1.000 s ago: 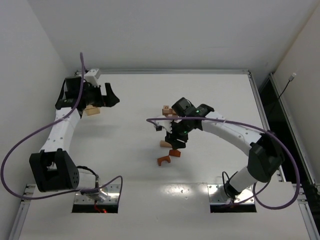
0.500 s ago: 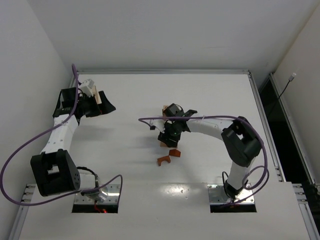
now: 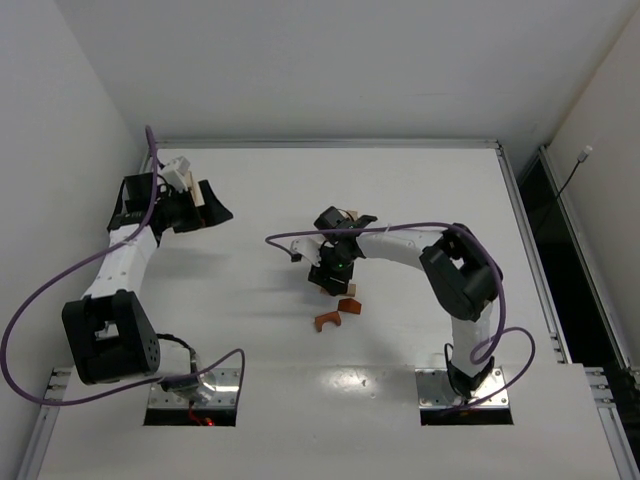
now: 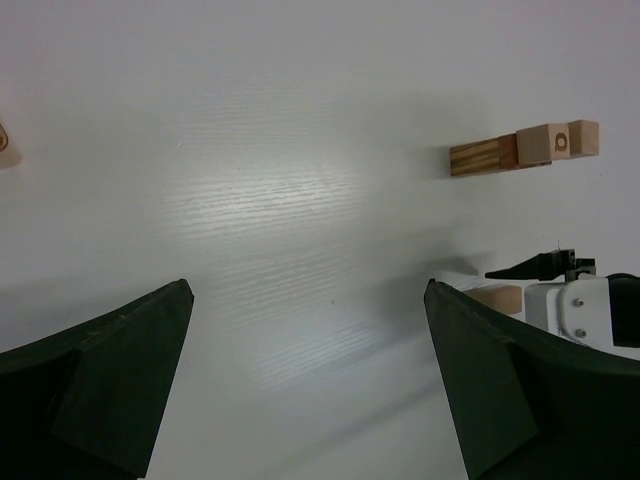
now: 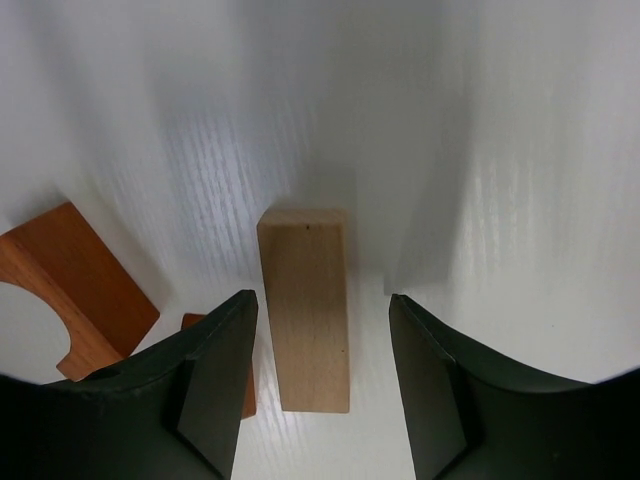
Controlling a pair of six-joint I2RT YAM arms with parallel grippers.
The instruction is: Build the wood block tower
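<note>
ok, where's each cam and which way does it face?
Top: above and behind the bases, looking down on the table; both arms, left hand, right hand show.
Left wrist: faces across the table toward a block row; own open fingers at bottom corners.
Right wrist: looks down on a pale bar between its fingers.
Top and right wrist share the reddish-brown arch.

The right end effector [image 5: 320, 300] stands astride a pale tan bar [image 5: 305, 310]. A strip of bare counter [image 5: 520, 150] shows on the bar's right, while the left finger sits close against it. A reddish-brown arch [image 5: 70, 290] and a second reddish-brown piece [image 5: 195, 322] crowd the lower left of that wrist view. Overhead, a purple cable [image 3: 290, 238] loops just left of the blocks. The left end effector [image 4: 308, 290] gapes over bare counter, with a row of blocks [image 4: 525, 148] at its view's upper right.
</note>
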